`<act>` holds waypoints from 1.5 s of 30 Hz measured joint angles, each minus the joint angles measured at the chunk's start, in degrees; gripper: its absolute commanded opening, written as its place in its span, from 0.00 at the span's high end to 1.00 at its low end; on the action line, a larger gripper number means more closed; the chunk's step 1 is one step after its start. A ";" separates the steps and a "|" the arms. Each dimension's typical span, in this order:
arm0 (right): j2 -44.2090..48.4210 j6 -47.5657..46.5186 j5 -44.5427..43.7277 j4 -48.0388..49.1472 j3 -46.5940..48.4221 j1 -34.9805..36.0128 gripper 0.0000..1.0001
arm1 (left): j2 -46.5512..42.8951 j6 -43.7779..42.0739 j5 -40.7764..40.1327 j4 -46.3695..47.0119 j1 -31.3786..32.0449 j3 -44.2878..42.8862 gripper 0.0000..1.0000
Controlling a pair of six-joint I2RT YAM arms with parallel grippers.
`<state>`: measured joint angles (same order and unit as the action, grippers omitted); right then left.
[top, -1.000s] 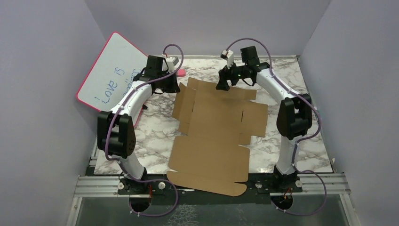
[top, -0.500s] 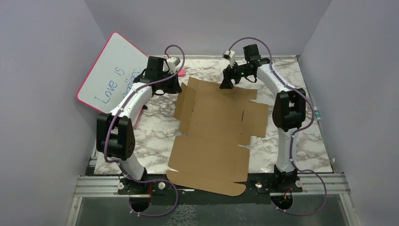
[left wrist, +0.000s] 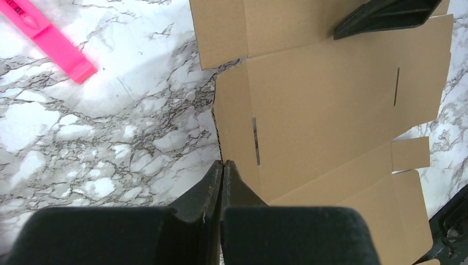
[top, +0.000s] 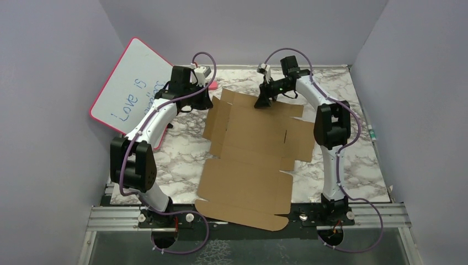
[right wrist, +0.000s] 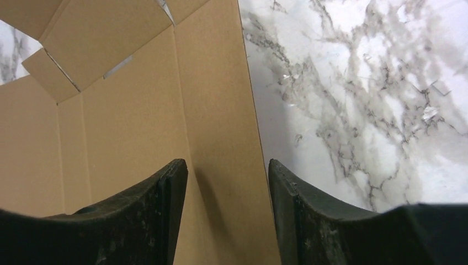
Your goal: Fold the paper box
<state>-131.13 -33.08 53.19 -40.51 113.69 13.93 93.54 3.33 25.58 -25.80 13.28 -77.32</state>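
Observation:
The paper box (top: 251, 157) is a flat brown cardboard blank on the marble table, and its near end hangs over the front edge. My left gripper (top: 207, 104) is at the blank's left side flap. In the left wrist view it (left wrist: 222, 163) is shut on the corner of that flap's (left wrist: 234, 118) raised edge. My right gripper (top: 261, 101) stands at the blank's far edge. In the right wrist view it (right wrist: 227, 168) is open: one finger is over the far strip of cardboard (right wrist: 215, 110) and the other stands just off its edge, over the marble.
A pink-framed whiteboard (top: 129, 88) with blue writing leans at the back left. A pink marker (left wrist: 49, 36) lies on the marble by the left gripper. Grey walls close in three sides. The table's metal rail (top: 381, 215) runs along the front.
The right gripper has come down lower at the blank's far edge, and its jaws have narrowed. The left gripper has stayed shut at the left flap.

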 measured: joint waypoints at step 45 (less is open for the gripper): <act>16.68 -8.87 3.69 -4.07 -8.85 0.31 0.99 | 2.25 7.37 -4.42 3.23 -3.61 2.82 0.86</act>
<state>-114.45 -41.95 56.88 -44.58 104.84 14.24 95.79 10.70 21.17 -22.57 9.67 -74.50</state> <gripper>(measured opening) 0.023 0.137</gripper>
